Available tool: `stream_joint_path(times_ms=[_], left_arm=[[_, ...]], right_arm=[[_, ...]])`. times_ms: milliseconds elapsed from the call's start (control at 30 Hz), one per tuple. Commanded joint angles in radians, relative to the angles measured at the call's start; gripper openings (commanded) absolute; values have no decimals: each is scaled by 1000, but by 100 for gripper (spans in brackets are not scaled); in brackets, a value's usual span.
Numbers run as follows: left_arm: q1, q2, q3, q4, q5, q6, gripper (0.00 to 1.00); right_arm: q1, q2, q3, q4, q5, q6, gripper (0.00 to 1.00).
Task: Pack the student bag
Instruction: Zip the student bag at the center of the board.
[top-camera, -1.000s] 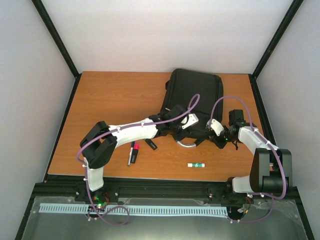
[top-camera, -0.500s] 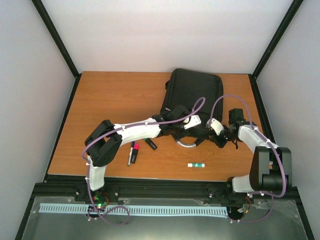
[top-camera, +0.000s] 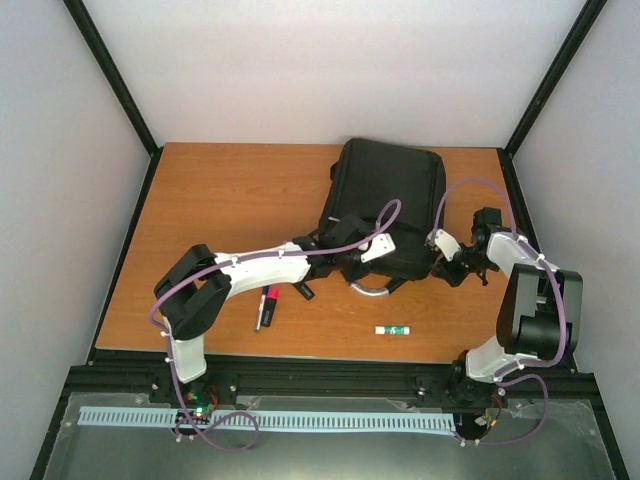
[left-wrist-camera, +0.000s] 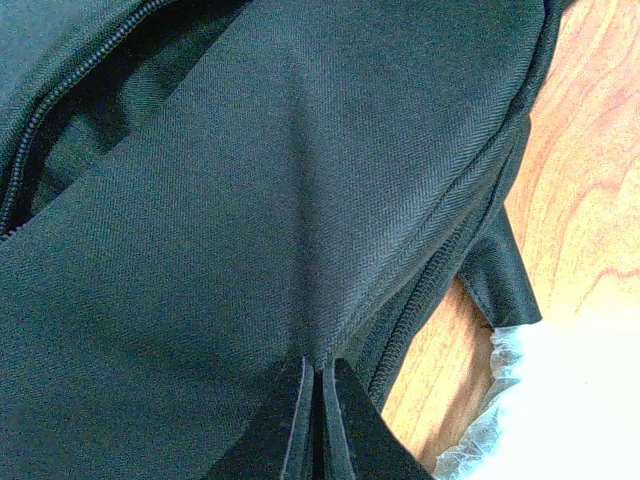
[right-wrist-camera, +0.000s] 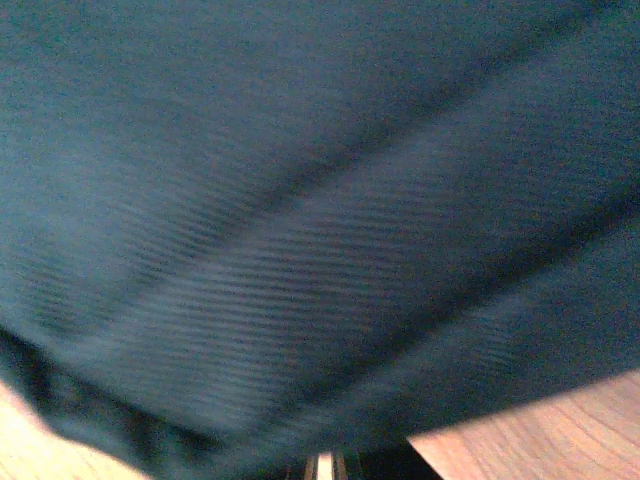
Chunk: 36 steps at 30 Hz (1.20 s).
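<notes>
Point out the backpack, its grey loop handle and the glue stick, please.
black backpack (top-camera: 392, 190): top external view, upper fabric panel.
grey loop handle (top-camera: 368, 291): top external view, bottom of loop.
glue stick (top-camera: 391, 329): top external view, white body.

The student bag (top-camera: 392, 195), a large black rounded-rectangle backpack of woven fabric, lies flat and stretches away from both grippers. Its near end, with the grey loop handle (top-camera: 368, 290), sits at the left gripper (left-wrist-camera: 318, 372), whose closed tips pinch a raised ridge of its cloth beside a zip line. Its near right corner meets the right gripper (right-wrist-camera: 331, 466), which is clamped there with the edge lifted.
</notes>
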Motion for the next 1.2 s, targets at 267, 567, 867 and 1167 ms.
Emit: stream_joint_path(times_ms=[267, 567, 867, 1167], left_arm=[[-6, -103, -77, 42, 48, 11, 1], [-7, -107, -85, 51, 47, 6, 1], [-6, -115, -13, -6, 24, -78, 3], [5, -218, 44, -33, -81, -298, 100]], right_arm=[[-47, 183, 202, 25, 55, 25, 3], [-47, 294, 284, 70, 50, 108, 3], [-46, 132, 193, 54, 30, 106, 18], [-46, -160, 181, -62, -71, 130, 48]])
